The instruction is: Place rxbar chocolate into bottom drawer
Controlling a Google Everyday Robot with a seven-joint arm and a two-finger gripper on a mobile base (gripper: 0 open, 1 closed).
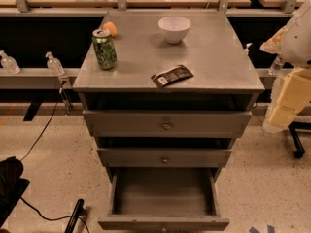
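Counts: 1 grey metal cabinet (218, 57) with 3 wide grey metal drawers: upper drawer (146, 123), middle drawer (141, 157), bottom drawer (164, 194) nearest.
On top: 1 green patterned can (104, 49) far left, 1 round orange fruit (111, 29), 1 white round bowl (174, 29), 1 rxbar chocolate (172, 75), a flat dark wrapper with a white label.
2 clear pump bottles (53, 63) on the left.
1 cream-coloured gripper (284, 111) at the right edge.

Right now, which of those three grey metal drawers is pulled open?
The lowest grey metal drawer, slid far out, its inside showing; the middle drawer and top drawer sit pushed in. The pincer is in view, open, with the arm, far right.
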